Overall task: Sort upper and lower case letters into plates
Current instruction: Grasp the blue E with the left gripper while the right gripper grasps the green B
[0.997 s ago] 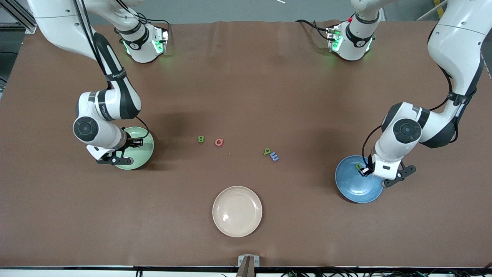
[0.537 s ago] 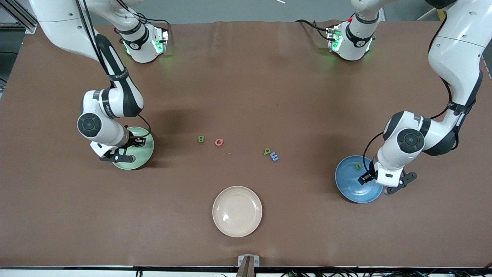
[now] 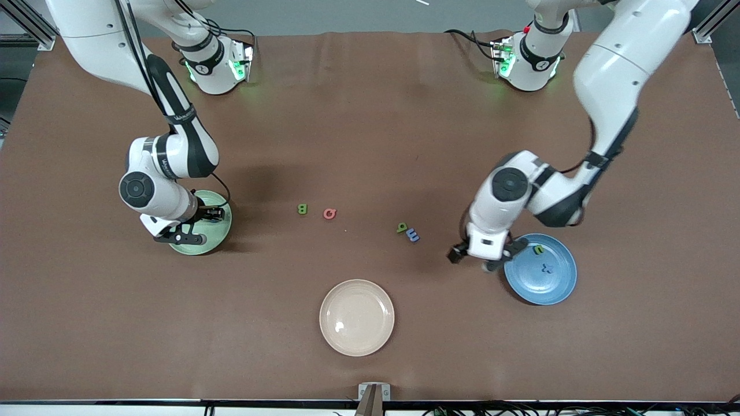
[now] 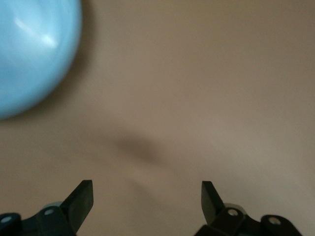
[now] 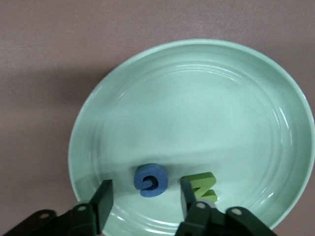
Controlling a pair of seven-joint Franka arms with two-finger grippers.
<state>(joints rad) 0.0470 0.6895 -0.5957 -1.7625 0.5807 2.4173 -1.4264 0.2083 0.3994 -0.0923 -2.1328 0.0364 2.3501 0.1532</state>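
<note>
A robotics lab: two arms bolted to a brown-covered table [image 3: 370,115], aluminium framing [image 3: 23,23].

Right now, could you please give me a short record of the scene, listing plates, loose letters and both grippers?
green plate: blue letter and green letter inside
blue plate: green letter and dark blue letter inside
cream plate: nothing on it
loose letters: green B, red Q, green letter, blue m
right gripper: open, over green plate
left gripper: open, over bare table beside blue plate

Counts on the table [image 3: 370,115] — plates, letters, arms

Three plates: pale green [image 3: 217,238], blue [image 3: 552,283], cream [image 3: 356,317]. Eight letters — four loose mid-table, two per coloured plate. Two arms.
</note>
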